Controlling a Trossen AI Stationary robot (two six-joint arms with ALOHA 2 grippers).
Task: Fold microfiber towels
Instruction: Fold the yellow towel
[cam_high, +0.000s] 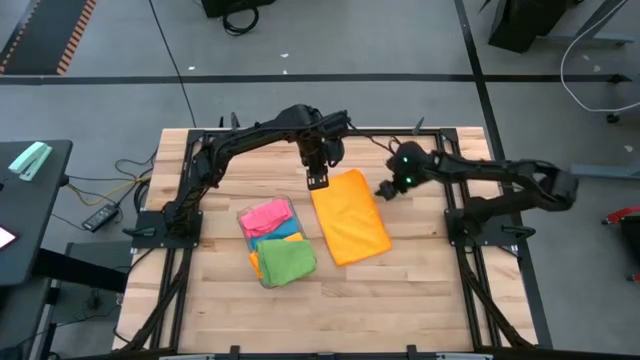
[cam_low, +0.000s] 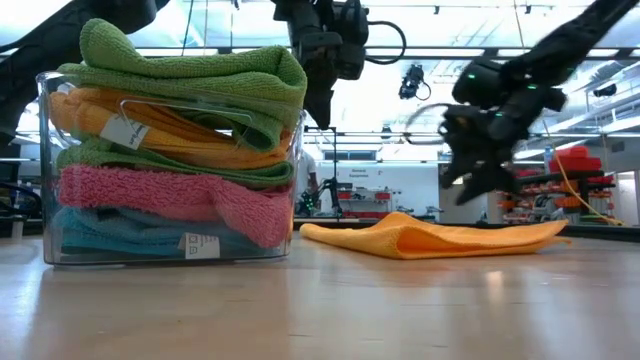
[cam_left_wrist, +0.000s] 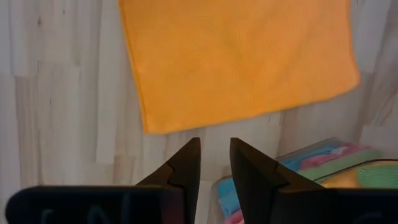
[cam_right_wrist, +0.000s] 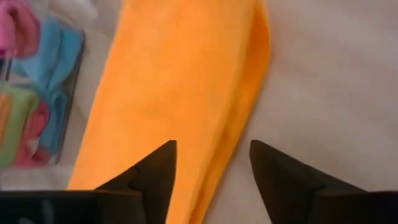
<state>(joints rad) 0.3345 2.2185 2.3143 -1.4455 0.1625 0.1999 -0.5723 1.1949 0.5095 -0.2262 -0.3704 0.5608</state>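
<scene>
Two dark arms over a wooden table (cam_high: 400, 290), seen from above. Orange towel (cam_high: 350, 215) folded flat near table centre. Clear tray (cam_high: 262, 276) just beside it at 9 o'clock, packed with pink (cam_high: 266, 215), blue and green towels (cam_high: 288, 260). Left gripper (cam_high: 317, 181) above the orange towel's 11 o'clock corner; right gripper (cam_high: 384, 190) just off its 2 o'clock edge.

From table height: tray (cam_low: 50, 170) at 9 o'clock, towels stacked green, orange, pink, blue from top to bottom. Orange towel (cam_low: 440, 238) flat on the table at 3 o'clock. Both grippers raised clear above the cloth, touching nothing.

Left wrist view: left gripper (cam_left_wrist: 214, 163) with a narrow gap between fingertips, nothing grasped, orange towel (cam_left_wrist: 239, 59) just beyond, tray corner alongside.

Right wrist view: right gripper (cam_right_wrist: 212, 163) spread wide, released, empty, over the folded long edge of the orange towel (cam_right_wrist: 180, 81).
</scene>
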